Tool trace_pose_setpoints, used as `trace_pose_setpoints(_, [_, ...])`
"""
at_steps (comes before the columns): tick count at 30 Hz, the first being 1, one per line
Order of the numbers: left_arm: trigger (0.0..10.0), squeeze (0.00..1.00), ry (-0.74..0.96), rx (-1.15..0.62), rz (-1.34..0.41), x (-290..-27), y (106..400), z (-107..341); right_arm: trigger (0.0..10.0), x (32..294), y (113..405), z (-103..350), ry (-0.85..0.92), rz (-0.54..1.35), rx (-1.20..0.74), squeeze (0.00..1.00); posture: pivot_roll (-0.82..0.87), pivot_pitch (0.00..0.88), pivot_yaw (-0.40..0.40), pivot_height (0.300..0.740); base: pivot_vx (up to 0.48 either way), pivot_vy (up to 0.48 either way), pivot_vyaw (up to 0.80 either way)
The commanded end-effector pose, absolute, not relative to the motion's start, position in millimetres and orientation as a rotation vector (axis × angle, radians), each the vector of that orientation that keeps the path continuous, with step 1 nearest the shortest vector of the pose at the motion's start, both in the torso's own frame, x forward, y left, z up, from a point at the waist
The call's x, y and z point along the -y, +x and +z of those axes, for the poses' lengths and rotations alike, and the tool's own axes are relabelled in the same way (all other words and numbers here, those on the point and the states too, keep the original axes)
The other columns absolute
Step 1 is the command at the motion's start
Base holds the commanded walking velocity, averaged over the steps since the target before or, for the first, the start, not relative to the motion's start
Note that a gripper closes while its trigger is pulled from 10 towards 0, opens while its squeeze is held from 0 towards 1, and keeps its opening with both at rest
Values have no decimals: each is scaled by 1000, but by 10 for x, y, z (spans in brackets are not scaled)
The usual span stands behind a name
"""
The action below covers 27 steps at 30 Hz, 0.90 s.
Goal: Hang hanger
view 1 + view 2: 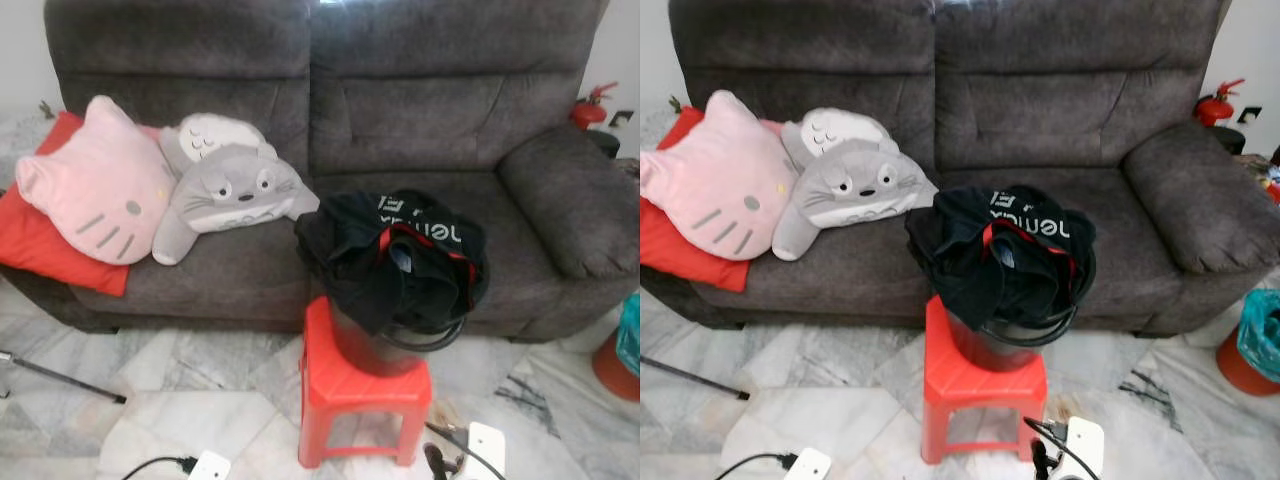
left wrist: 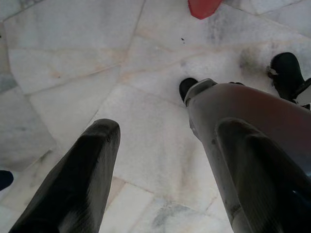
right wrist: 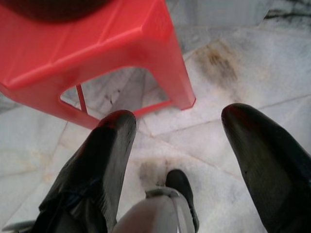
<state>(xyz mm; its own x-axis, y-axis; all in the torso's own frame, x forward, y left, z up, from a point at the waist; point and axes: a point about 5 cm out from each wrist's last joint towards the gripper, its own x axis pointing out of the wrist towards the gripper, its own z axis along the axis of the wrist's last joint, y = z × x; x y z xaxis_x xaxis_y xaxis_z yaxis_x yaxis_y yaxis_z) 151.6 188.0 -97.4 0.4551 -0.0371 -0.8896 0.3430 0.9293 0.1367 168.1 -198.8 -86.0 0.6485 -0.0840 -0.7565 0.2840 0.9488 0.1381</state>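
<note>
Bucket [image 1: 400, 335] with black clothes [image 1: 395, 255] stands on red stool [image 3: 97, 43] beyond spread right gripper [image 3: 192, 145]; left gripper [image 2: 165, 174] also spread, above floor [image 2: 73, 63].

You're looking at long, glossy black tapered fingers on the left gripper [image 2: 160, 179] and right gripper [image 3: 194, 160], with rounded tips.

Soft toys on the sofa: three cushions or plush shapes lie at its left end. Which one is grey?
The owl-like plush with round eyes and whiskers is grey. The cat-face cushion beside it is pink, and the flat cushion beneath is red.
</note>
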Motion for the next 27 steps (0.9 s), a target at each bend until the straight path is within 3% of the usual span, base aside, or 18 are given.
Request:
trace_pose_setpoints(1, [10000,0,338,-1099,-247,-1903,1470,-991,10000,1988,1736,-831,260,-217,-812,0,-155,0,15,740,0,0,0])
trace_pose_setpoints(19, [10000,0,344,-1068,-208,-1892,1629,-935,10000,1938,1884,-750,220,-174,-742,0,-167,0,47,740,0,0,0])
trace_pose_setpoints(27, [10000,0,307,-1078,-113,-1941,1589,-947,10000,1868,1885,-759,206,-125,-751,0,-94,0,5,740,0,0,0])
